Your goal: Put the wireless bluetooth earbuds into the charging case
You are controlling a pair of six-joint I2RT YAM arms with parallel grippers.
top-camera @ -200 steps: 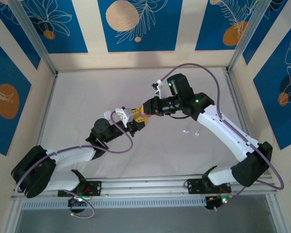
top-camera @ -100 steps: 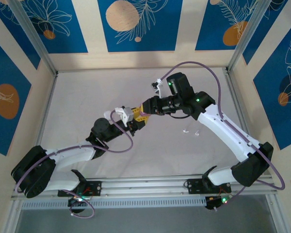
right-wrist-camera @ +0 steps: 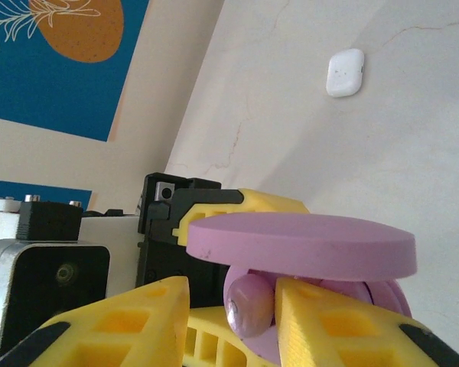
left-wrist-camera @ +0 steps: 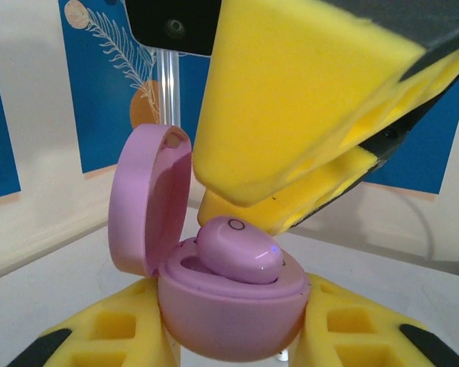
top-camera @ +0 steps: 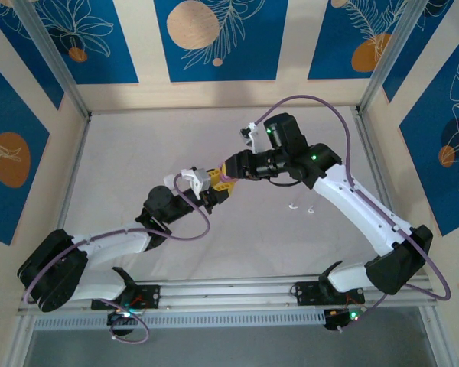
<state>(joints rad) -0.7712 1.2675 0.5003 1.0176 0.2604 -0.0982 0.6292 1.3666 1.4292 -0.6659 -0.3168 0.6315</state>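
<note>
Pale grey-white matte tabletop, bare across the left and far parts; thin hairline cracks show on it in the right wrist view. Beige walls carry blue printed panels with white leaf outlines and orange circles: back panel, left-side panel, right-side panel. Same print behind in the left wrist view. Silver aluminium frame posts stand at the back-left and back-right corners. Silver slotted rail runs along the near edge.
</note>
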